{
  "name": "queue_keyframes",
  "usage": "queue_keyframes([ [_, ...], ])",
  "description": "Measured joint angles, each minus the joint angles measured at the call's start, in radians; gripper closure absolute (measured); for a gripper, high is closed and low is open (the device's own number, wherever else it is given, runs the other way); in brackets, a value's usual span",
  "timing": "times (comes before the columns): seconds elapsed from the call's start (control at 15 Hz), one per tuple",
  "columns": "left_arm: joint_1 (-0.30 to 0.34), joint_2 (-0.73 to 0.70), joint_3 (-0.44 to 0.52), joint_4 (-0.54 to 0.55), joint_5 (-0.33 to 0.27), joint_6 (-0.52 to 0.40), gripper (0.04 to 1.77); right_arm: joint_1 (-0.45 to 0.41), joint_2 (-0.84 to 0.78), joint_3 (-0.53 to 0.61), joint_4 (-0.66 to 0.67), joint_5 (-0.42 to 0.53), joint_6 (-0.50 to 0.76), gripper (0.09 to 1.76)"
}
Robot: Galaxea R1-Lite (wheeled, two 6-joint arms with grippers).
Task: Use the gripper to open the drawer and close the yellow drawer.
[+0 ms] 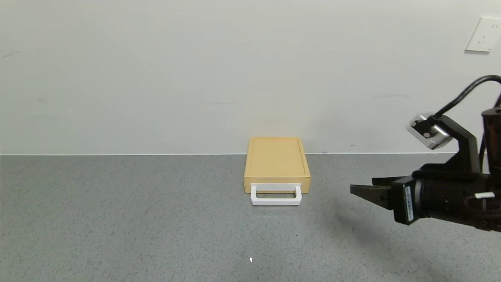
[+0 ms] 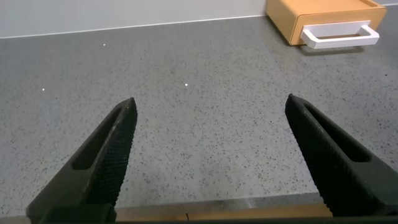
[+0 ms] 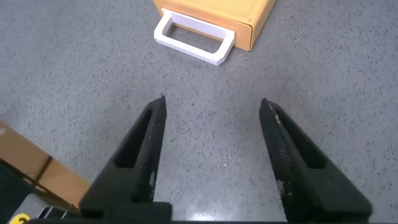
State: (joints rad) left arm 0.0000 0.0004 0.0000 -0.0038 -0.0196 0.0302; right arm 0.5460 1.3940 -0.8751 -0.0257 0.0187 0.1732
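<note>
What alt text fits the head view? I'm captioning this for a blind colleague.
A closed yellow drawer with a white loop handle sits on a grey table against a pale wall. The right gripper hovers off to its right, pointing toward it, not touching.

The right gripper (image 1: 362, 190) hovers low on the robot's right, pointing left, fingers (image 3: 140, 146) spread apart and holding nothing. The left gripper (image 2: 211, 124), parked, shows only in its wrist view, jaws wide apart
</note>
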Motion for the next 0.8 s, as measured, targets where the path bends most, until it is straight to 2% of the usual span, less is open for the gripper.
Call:
queue_keyframes([
  [0.13, 0.000, 0.000, 0.000, 0.000, 0.000, 0.001, 0.09, -0.003, -0.098, 0.075, -0.020, -0.008, -0.001, 0.57],
  [0.4, 0.000, 0.000, 0.000, 0.000, 0.000, 0.000, 0.09, -0.037, -0.280, 0.170, -0.024, -0.021, 0.000, 0.41],
  [0.8, 0.000, 0.000, 0.000, -0.001, 0.000, 0.000, 0.09, -0.139, -0.554, 0.281, -0.020, -0.189, 0.000, 0.27],
])
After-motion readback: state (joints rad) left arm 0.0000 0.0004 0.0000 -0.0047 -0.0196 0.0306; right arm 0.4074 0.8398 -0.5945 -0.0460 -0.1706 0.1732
